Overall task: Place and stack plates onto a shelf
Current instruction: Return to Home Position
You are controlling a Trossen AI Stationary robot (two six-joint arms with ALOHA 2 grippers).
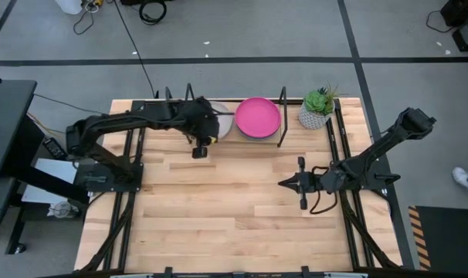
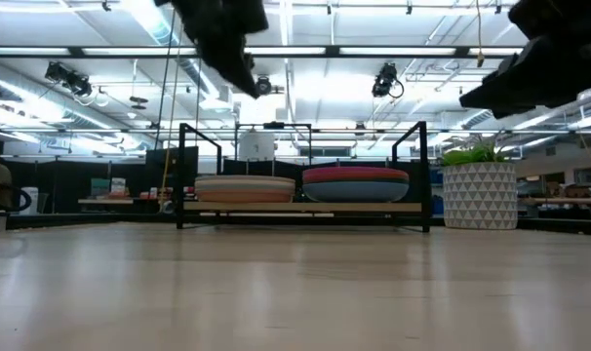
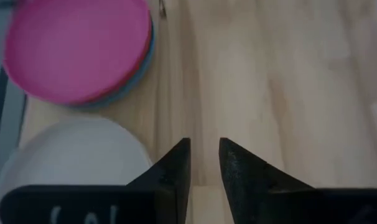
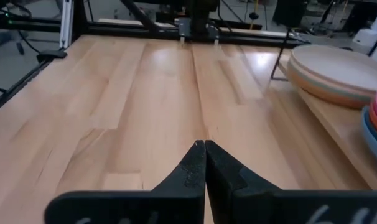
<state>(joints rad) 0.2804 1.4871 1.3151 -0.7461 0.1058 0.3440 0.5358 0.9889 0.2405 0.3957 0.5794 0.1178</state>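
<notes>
The shelf (image 2: 305, 207) stands at the table's far edge and bears two stacks of plates. The left stack (image 2: 245, 187) has a cream-white plate (image 3: 70, 155) on top. The right stack (image 2: 356, 182) has a magenta plate (image 1: 257, 118) on top, with blue ones showing under it. My left gripper (image 1: 199, 153) hovers above the table just in front of the left stack. Its fingers (image 3: 204, 155) are empty, with a narrow gap between them. My right gripper (image 1: 283, 183) is shut and empty over the table's right middle, pointing toward the table's left edge.
A small potted green plant (image 1: 317, 108) in a white patterned pot stands to the right of the shelf's right wire upright (image 1: 282, 116). The wooden tabletop (image 1: 218, 216) stretches in front of the shelf to the near edge.
</notes>
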